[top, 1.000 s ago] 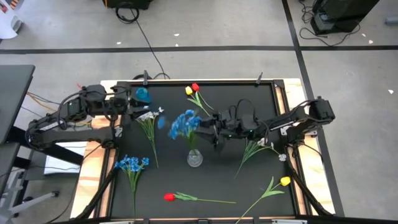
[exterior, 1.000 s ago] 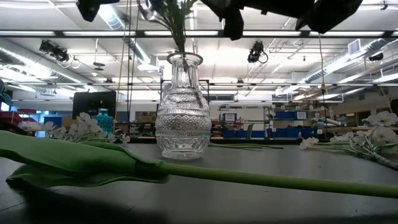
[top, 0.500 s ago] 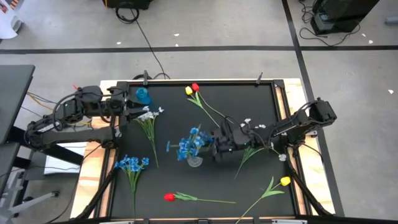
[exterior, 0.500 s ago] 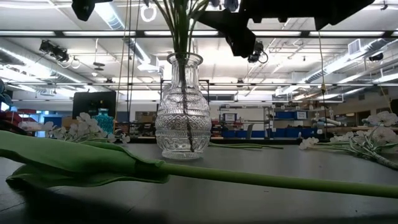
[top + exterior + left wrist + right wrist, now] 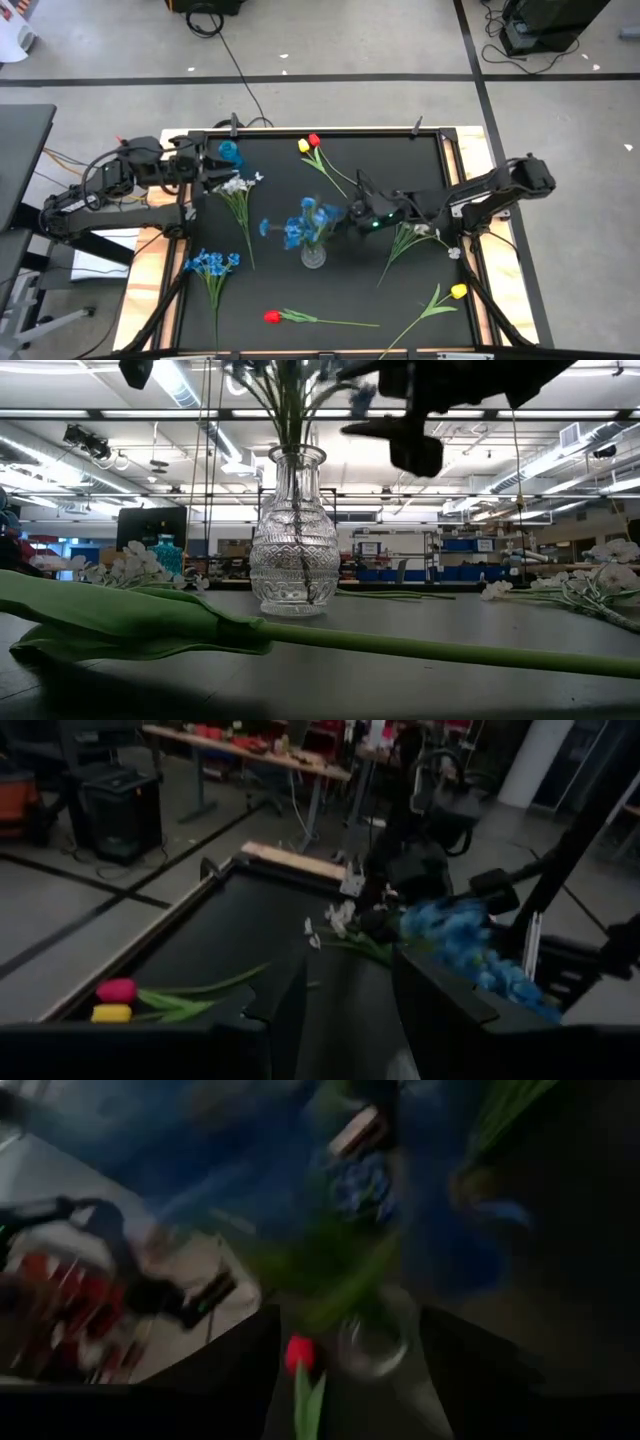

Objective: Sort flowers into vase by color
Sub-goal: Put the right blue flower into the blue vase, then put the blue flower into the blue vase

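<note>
A clear cut-glass vase [image 5: 313,257] [image 5: 296,540] stands upright at the table's middle. A blue clustered bunch [image 5: 308,222] stands in it, its green stems [image 5: 292,420] passing down through the neck. My right gripper [image 5: 348,214] [image 5: 400,435] hangs open above the vase's right side, just clear of the blossoms. In the right wrist view the vase [image 5: 372,1342] shows between its fingers. My left gripper [image 5: 212,168] is open and waits at the far left, over a white sprig [image 5: 238,195].
A second blue bunch [image 5: 210,265] lies near left, and a red tulip [image 5: 272,317] lies at the near edge. A yellow tulip [image 5: 458,291] is near right, a white sprig [image 5: 420,232] under the right arm. Red and yellow tulips [image 5: 310,145] and a teal object [image 5: 230,152] lie far.
My right gripper carried the blue bunch down from the far side, and its stems slid into the vase. It stayed open and moved down and slightly toward the near side. The bunch now stands in the vase by itself.
</note>
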